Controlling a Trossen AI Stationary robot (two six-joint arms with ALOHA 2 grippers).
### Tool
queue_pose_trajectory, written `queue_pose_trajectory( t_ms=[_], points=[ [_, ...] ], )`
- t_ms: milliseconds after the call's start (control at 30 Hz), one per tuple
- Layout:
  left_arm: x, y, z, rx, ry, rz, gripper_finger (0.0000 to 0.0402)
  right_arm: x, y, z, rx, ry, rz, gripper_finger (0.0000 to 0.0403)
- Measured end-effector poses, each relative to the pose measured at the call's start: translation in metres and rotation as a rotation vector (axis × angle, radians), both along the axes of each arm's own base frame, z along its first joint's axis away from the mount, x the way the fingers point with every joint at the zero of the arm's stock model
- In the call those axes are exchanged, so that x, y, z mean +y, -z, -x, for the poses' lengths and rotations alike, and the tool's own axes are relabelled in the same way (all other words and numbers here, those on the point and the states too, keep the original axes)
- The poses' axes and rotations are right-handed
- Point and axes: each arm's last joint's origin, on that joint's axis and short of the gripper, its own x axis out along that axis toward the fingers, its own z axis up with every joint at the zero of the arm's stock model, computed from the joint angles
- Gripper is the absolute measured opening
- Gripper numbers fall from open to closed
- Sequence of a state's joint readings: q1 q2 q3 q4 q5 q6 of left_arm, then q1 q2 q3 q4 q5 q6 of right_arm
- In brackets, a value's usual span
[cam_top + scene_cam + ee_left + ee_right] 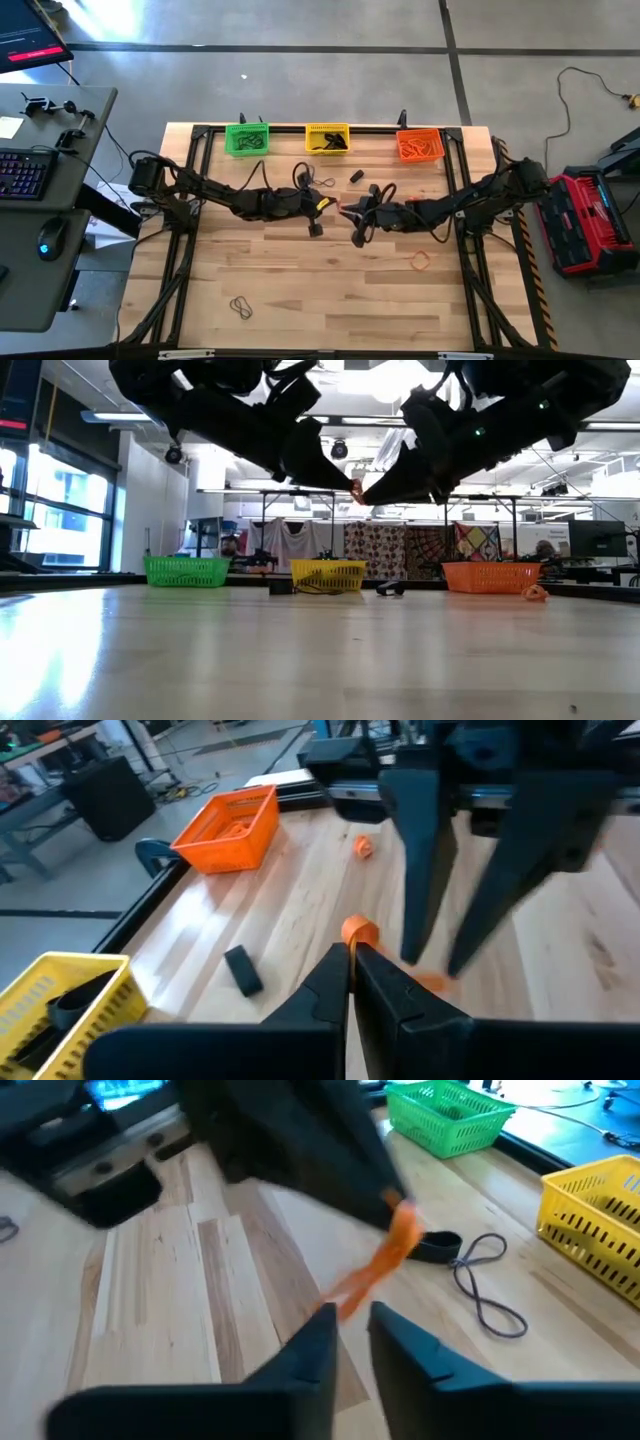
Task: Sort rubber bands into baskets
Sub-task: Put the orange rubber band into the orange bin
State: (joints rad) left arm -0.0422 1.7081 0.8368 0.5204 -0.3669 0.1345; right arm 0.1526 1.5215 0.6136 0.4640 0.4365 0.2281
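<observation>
Two grippers meet mid-table: an orange rubber band is pinched in the closed left gripper, stretched toward the slightly parted right gripper at three o'clock, seemingly for handover.

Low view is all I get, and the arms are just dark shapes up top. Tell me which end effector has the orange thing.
Observer: The left end effector is shut on an orange rubber band.
Operator: Give me the right one.
Observer: The right end effector faces it tip to tip, fingers apart. The band stretches towards them.
Operator: Report any loose bands lying flat.
Observer: One orange loop lies on the right arm's side, and one dark loop lies well out on the left arm's side.
</observation>
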Motion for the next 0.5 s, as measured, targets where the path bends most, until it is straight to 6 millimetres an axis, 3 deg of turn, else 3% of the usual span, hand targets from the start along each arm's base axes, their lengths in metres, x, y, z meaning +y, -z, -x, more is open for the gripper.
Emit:
queue_pose_trajectory(
  t_ms=[267, 500],
  points=[
    [0.0005, 0.0003, 0.0003, 0.004, -0.012, -0.005, 0.0001, -0.0012, -0.0014, -0.0004, -0.037, 0.048, -0.052, 0.0175],
    [0.0006, 0.0003, 0.0003, 0.004, -0.015, -0.005, 0.0001, -0.0058, -0.0036, -0.0020, -0.068, 0.060, -0.077, 0.0194]
  ],
)
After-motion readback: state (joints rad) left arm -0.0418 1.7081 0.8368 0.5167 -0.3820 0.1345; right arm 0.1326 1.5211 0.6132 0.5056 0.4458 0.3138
